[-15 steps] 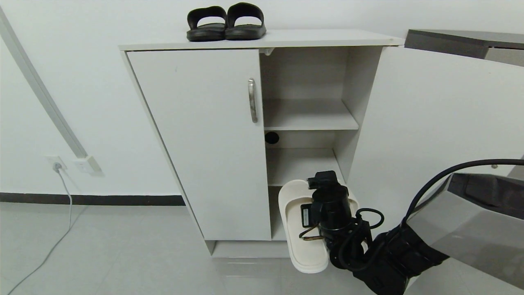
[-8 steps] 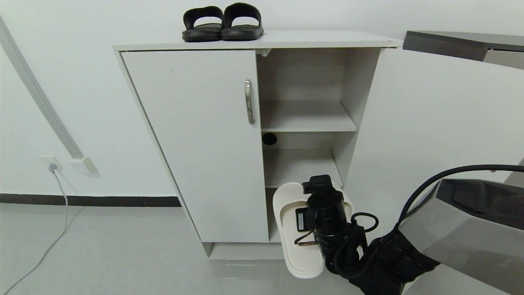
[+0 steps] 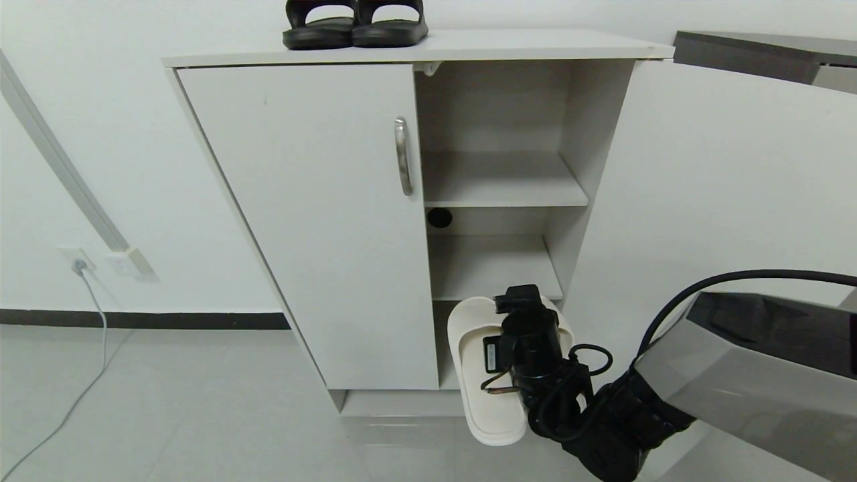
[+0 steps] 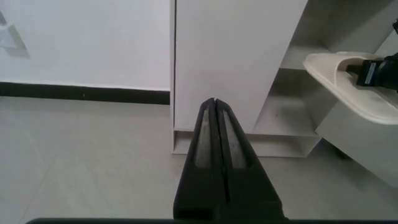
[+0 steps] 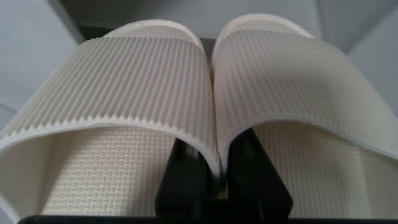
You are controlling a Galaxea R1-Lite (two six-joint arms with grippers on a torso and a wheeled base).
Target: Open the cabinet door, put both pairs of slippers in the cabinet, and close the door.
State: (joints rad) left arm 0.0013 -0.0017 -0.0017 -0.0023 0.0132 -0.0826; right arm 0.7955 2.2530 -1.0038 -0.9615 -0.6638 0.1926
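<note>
The right claw (image 5: 217, 171) grips the white slippers (image 3: 477, 375) by their touching straps, the open cabinet (image 3: 495, 264) just ahead of it, while the left claw (image 4: 214, 112) hangs pressed together.

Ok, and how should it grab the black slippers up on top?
Probably at the middle, where the black slippers touch: one finger inside each, pinching both inner sides together. Come from the front: they sit side by side on the cabinet with openings facing the robot. The right gripper holds the white slippers that way.
</note>
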